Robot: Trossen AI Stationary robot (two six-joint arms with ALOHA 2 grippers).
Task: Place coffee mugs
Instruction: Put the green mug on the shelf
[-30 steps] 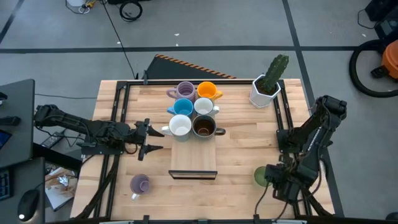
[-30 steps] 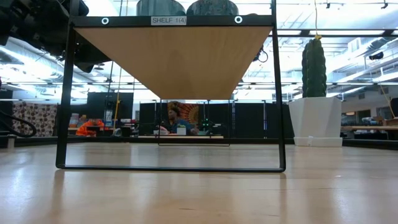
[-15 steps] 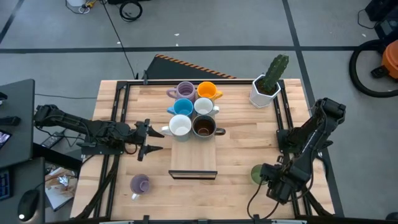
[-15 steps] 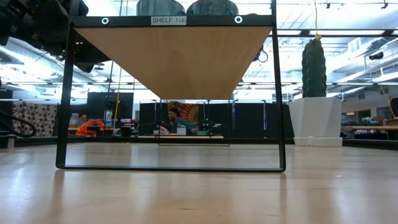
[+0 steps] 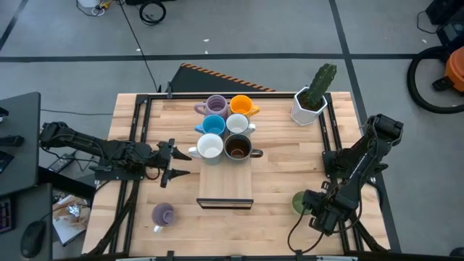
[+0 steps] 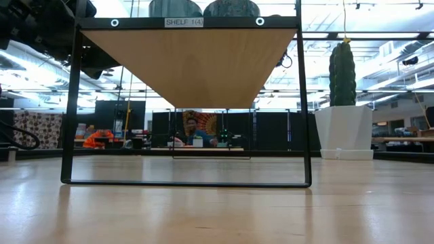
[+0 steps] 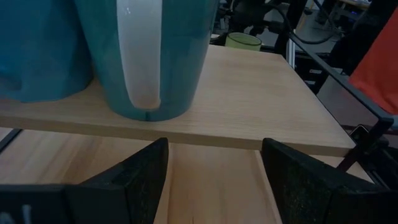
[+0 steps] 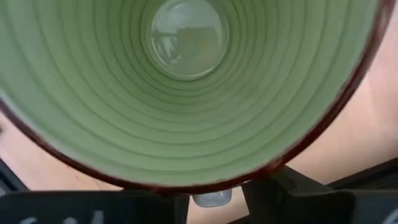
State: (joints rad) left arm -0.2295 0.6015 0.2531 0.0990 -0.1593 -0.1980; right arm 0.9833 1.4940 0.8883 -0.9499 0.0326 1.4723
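Green mug [image 8: 186, 93] fills the right wrist view, rim cut off at the top; handle unseen. Right pincer [image 5: 313, 210] buried under its arm at five o'clock; grip unclear. Teal mug [image 7: 155, 56] cropped at the top. Shelf [image 6: 186, 64] hides its mugs, bar two bases.

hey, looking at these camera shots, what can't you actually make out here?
- Right gripper on the green mug: the high view hides the contact under the arm; in the right wrist view the mug's mouth fills the frame.
- Mugs on the shelf: the low view cuts them off at its top edge, showing only two bases.
- Lilac mug near the table's front: too small to read its handle.
- Left gripper: open, empty, beside the shelf.
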